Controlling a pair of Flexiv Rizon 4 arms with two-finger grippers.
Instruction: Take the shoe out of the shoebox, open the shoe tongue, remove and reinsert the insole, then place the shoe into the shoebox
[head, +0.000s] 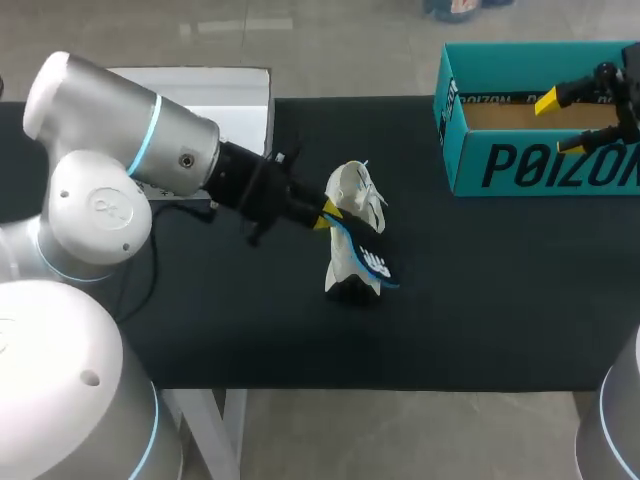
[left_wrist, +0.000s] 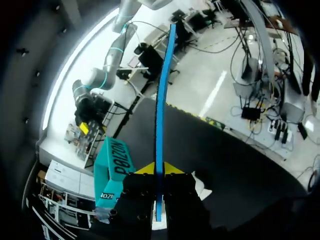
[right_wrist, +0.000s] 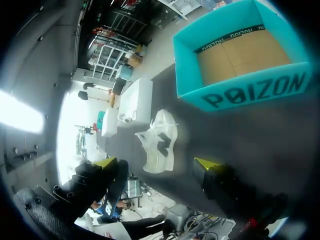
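Note:
A white shoe (head: 352, 215) lies on the black table (head: 500, 300) near its middle. My left gripper (head: 326, 213) hovers at the shoe's left side, shut on a blue and black insole (head: 368, 256) that slants down across the shoe. In the left wrist view the insole (left_wrist: 159, 110) runs edge-on from between the fingers of the left gripper (left_wrist: 159, 169), with the shoe (left_wrist: 202, 183) below it. The teal shoebox (head: 520, 165) stands at the back right, with nothing inside. My right gripper (head: 558, 122) hangs open over it. The right wrist view shows the right gripper (right_wrist: 157, 163), the shoebox (right_wrist: 250, 90) and the shoe (right_wrist: 159, 140).
A white flat block (head: 215, 92) sits at the table's back left edge. Bare black tabletop lies between the shoe and the shoebox and along the front edge.

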